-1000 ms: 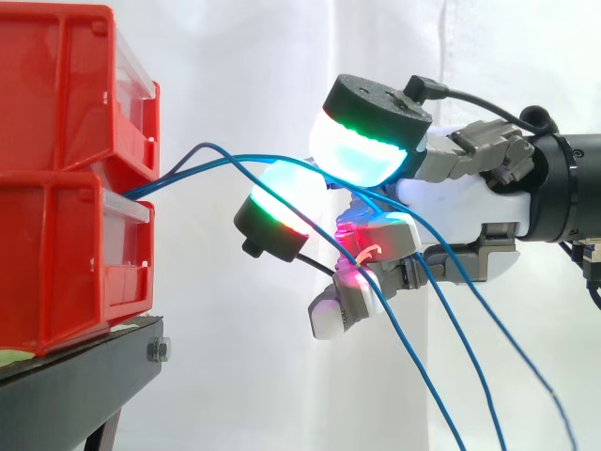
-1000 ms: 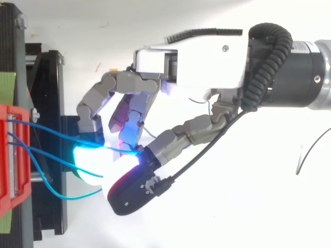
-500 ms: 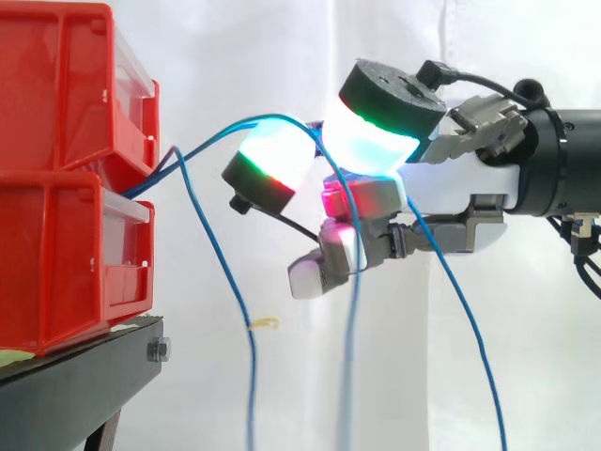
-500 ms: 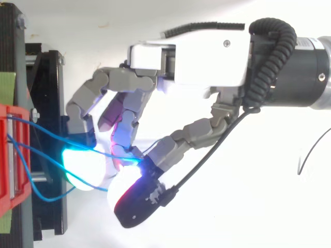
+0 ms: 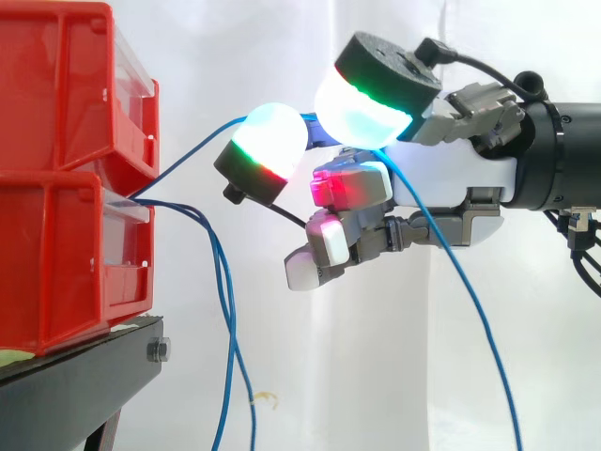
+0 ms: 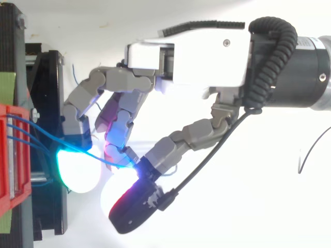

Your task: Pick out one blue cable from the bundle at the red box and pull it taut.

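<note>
Robot hand: the robot hand point(image 5: 451, 183) point(image 6: 191, 59) is reaching in from the right edge of the side view at about the height of the upper bin, with its fingers curling toward the bins.
Grasp: it is holding one thin blue cable point(image 5: 199, 146). The cable is passing between two big glowing fingertips point(image 5: 272, 139), which are showing white-cyan with green and red bands. The other fingers are folding underneath, glowing magenta and white, and they are holding nothing.
Held cable: it is coming out at the front of the stacked red plastic bins point(image 5: 56, 263), between the upper and lower bin. From there it is rising to the pinch in a shallow bow, not fully straight. Past the hand it is dropping loose toward the lower right of the side view.
Other cables: the remaining loose blue cables point(image 5: 225, 310) are leaving the same gap in the bins and hanging slack just in front of the lower bin. They are trailing down past the stand's front edge, apart from the hand.
Bins: the two are sitting one on the other at the front edge of the black metal stand point(image 5: 75, 385), with their open fronts facing the hand.
Gap: the fingertips are hovering near the bin fronts without touching them.
Backdrop: a white curtain point(image 5: 526, 56) is hanging behind everything.
</note>
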Controlling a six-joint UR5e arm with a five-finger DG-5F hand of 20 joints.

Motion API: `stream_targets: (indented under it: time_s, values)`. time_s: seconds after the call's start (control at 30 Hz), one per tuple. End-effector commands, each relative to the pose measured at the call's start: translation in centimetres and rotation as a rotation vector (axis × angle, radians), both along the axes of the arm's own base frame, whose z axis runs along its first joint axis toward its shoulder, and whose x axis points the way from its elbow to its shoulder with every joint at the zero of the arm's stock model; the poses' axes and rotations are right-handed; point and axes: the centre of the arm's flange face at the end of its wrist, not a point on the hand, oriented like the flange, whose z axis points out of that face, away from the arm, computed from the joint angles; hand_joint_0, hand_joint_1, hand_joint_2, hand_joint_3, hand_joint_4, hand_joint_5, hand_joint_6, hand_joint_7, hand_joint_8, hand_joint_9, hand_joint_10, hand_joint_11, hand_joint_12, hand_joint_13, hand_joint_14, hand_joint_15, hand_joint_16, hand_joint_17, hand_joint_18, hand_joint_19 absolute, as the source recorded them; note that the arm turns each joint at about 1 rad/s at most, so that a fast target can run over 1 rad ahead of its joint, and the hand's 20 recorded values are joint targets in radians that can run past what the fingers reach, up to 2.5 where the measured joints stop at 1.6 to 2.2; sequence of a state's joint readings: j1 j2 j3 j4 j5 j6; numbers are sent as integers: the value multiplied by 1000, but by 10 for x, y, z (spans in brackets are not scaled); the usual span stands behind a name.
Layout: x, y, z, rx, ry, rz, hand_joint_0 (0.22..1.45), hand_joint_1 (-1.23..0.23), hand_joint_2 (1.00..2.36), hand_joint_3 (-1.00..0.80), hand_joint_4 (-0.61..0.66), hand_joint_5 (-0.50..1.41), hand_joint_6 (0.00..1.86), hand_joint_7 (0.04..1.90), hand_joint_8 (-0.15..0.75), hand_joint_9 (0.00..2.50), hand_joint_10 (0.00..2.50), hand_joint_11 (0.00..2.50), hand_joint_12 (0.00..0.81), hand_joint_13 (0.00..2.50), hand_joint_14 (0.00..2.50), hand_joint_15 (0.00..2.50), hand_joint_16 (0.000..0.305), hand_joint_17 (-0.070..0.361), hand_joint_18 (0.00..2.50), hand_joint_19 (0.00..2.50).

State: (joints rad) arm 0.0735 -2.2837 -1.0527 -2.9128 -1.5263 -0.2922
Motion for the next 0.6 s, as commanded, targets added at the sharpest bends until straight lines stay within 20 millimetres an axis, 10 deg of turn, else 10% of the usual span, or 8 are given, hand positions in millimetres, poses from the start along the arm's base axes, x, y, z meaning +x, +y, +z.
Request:
stream_targets:
  time_s: [0.0,0.57]
  values:
    - [0,0,0,-2,0,0,568,-738,1000,-500,54,-194,919,745,258,1246,18,1111,297,1079,20,524,27,60,782,302]
    - [-7,0,-22,-11,35,2,536,-458,1000,-500,97,-197,864,755,278,1320,15,1244,316,1195,21,662,26,58,762,328]
